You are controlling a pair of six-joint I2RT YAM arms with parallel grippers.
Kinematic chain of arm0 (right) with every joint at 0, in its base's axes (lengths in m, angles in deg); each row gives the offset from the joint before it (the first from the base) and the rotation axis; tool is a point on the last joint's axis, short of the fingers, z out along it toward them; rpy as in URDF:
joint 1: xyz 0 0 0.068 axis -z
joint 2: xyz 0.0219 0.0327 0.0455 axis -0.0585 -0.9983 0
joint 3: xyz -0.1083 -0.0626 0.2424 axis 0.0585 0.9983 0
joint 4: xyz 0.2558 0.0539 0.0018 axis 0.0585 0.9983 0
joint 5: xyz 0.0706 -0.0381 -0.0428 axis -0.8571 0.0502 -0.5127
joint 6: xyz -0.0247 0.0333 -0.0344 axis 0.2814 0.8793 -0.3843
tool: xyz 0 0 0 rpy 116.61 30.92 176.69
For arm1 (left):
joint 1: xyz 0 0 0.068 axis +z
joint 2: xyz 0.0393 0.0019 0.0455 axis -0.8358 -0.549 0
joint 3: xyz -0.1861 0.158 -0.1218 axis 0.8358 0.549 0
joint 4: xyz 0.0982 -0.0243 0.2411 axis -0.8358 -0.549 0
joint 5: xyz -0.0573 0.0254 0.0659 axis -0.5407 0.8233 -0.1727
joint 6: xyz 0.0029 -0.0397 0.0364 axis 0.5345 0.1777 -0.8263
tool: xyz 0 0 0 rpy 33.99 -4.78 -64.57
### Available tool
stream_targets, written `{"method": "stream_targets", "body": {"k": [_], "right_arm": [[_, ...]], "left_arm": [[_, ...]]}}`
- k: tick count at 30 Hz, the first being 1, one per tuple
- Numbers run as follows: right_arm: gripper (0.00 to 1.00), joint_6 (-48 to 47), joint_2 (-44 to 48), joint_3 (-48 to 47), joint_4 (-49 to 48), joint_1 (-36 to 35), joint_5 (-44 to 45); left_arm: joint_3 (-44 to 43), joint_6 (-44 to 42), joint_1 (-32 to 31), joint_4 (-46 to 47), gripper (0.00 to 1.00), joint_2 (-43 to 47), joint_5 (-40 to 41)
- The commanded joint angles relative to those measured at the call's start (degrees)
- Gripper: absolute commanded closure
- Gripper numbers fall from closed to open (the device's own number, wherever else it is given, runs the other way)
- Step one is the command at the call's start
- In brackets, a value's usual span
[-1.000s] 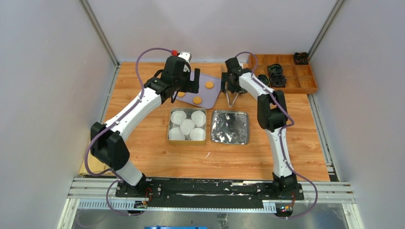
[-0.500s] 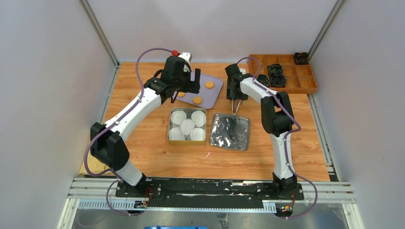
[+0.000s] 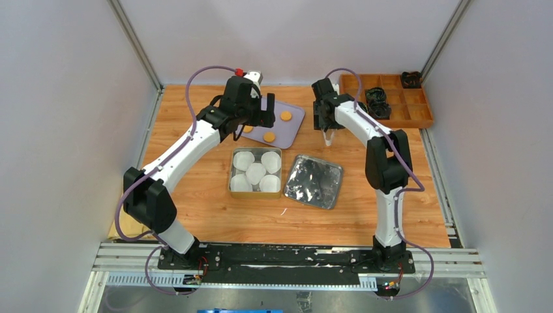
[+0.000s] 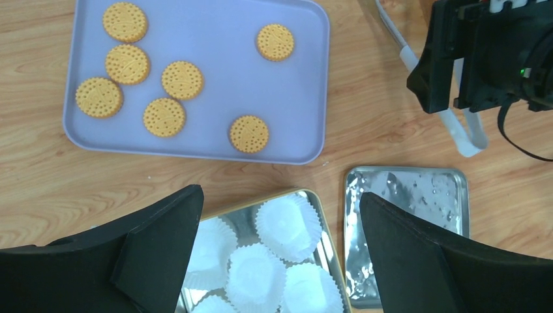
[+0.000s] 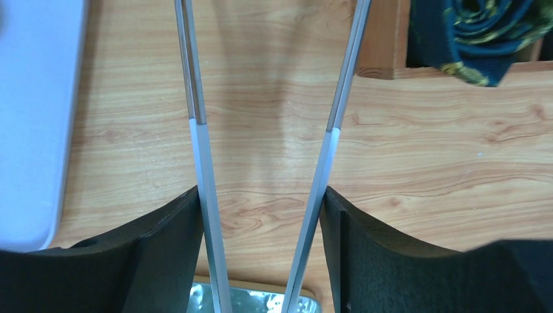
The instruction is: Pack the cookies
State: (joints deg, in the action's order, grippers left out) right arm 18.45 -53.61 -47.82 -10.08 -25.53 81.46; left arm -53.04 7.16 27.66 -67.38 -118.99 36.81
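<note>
Your cookies (image 4: 182, 79) sit on the lavender tray (image 4: 215, 59), upper centre of the overhead frame, left of your right pincer (image 5: 259, 195), which grips open tongs (image 5: 202, 163); your left pincer (image 4: 277, 202) hangs wide, empty.

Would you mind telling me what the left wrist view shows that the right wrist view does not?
Only the left wrist view shows the seven cookies and the gold tin of white paper cups. Only the right wrist view shows a corner of the wooden organiser holding a dark bundle. Both show the tongs, the lavender tray, the silver tray and the table.
</note>
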Motion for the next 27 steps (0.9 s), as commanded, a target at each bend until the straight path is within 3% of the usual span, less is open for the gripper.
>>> {"method": "stream_targets", "body": {"k": [1, 15, 20, 27], "right_arm": [[0.34, -2.2, 4.6, -1.9, 3.9, -0.9, 3.0], [0.31, -5.3, 15.2, 0.0, 9.4, -2.6, 5.3], [0.32, -7.1, 18.8, 2.4, 7.2, -3.6, -0.2], [0.40, -7.6, 18.9, 2.7, 4.7, -5.5, -10.4]], "left_arm": [[0.3, 0.6, -0.1, 1.8, 0.03, 0.3, -1.5], [-1.2, 1.0, -0.1, 2.0, 0.03, -0.6, -2.1], [-1.4, 0.9, -0.1, 2.4, 0.03, -1.0, 0.3], [0.3, 0.2, -0.1, 1.8, 0.03, -0.8, 3.5]]}}
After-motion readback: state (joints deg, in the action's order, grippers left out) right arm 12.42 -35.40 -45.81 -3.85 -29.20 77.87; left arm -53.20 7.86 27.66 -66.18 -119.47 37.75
